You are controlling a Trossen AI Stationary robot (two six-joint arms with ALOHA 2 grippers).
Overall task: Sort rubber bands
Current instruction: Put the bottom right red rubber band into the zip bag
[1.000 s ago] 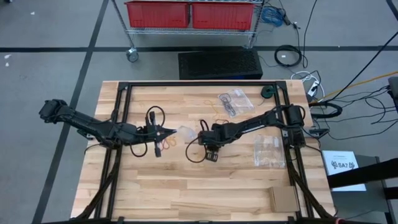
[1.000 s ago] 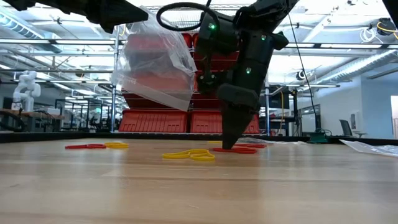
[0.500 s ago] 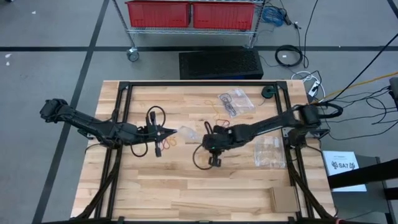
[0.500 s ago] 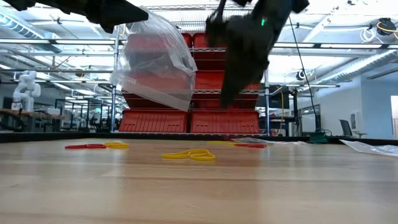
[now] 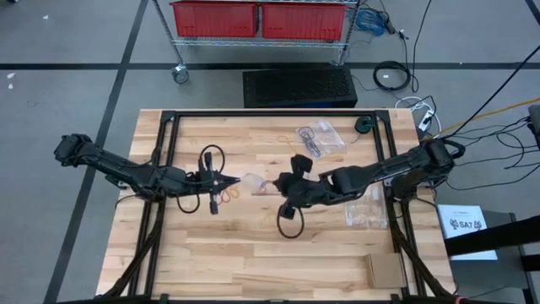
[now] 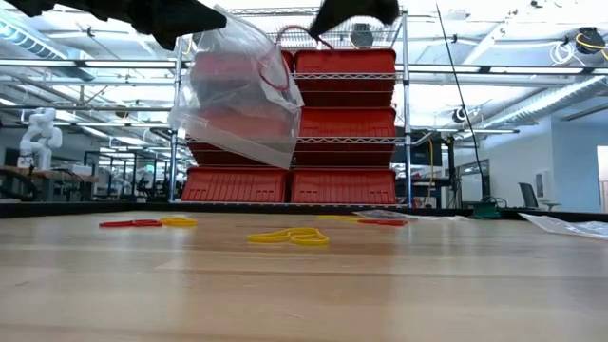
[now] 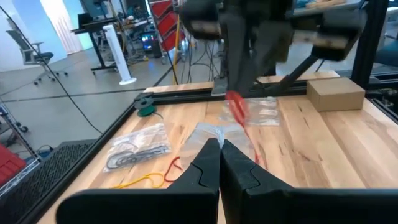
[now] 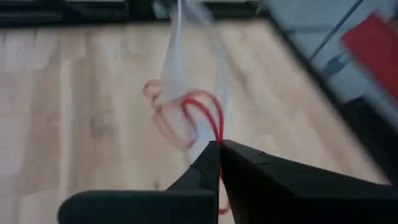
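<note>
My left gripper [image 5: 239,180] is shut on a clear plastic bag [image 6: 237,95] that hangs well above the table. Just to its right, my right gripper [image 5: 283,183] is shut on a red rubber band [image 8: 202,109], which it holds up against the bag's upper part [image 6: 283,59]. More red and yellow rubber bands [image 6: 290,236] lie flat on the wooden table [image 5: 253,253] under the bag, with others further left [image 6: 131,224]. In the low view the right fingers [image 6: 323,24] show only at the top edge. My left gripper pinches the bag's top edge [image 7: 214,134] between its two fingers, coming level from the table's left. The bag hangs slack below the fingers, clear of the table. My right gripper pinches one side of the red band's loop [image 8: 214,134] between its fingertips, slanting down from the table's right. The rest of the loop stands out beyond the fingers by the bag, clear of the table.
Two clear bags lie on the table, one with dark bands at the far side [image 5: 316,139] and one at the right [image 5: 364,204]. A cardboard box [image 5: 384,268] sits at the near right corner. Black frame rails [image 5: 160,152] border the table.
My right gripper has risen from the tabletop with the red band and swung toward the bag in my left gripper. It has tipped from pointing down to slanting. The band has been lifted clear of the table.
</note>
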